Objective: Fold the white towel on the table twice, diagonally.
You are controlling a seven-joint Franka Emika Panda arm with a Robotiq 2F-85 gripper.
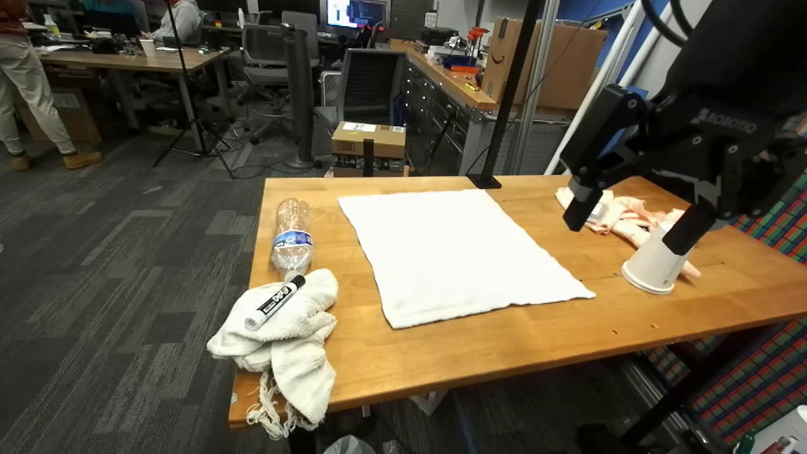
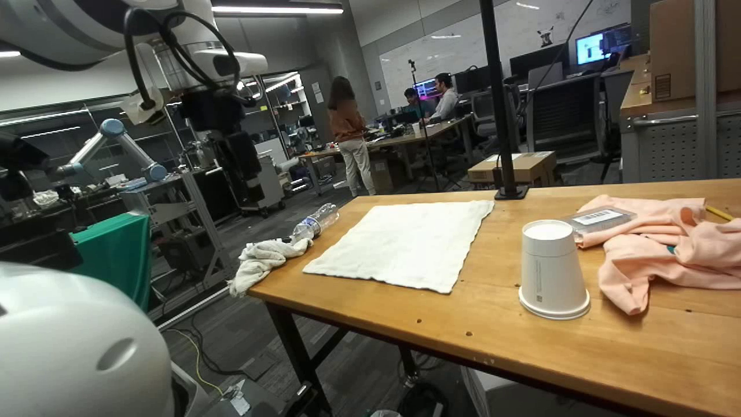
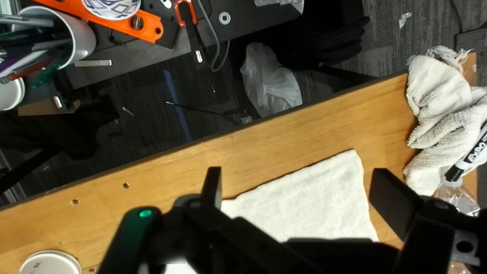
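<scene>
The white towel point(image 1: 460, 252) lies flat and spread out, unfolded, on the wooden table point(image 1: 504, 353). It also shows flat in an exterior view point(image 2: 405, 246). In the wrist view, part of the towel point(image 3: 304, 201) and one corner show between the fingers; the rest is hidden behind the gripper. My gripper point(image 3: 296, 177) is open and empty, its two fingers wide apart. In both exterior views the gripper point(image 1: 633, 224) point(image 2: 249, 197) hangs in the air above table height, apart from the towel.
A crumpled off-white cloth point(image 1: 284, 334) with a marker point(image 1: 275, 302) on it lies at a table corner beside a plastic bottle point(image 1: 293, 233). An upside-down white cup point(image 2: 553, 272), pink cloth point(image 2: 654, 260) and a small clear box point(image 2: 602, 217) stand opposite. A black pole point(image 2: 498, 116) rises at an edge.
</scene>
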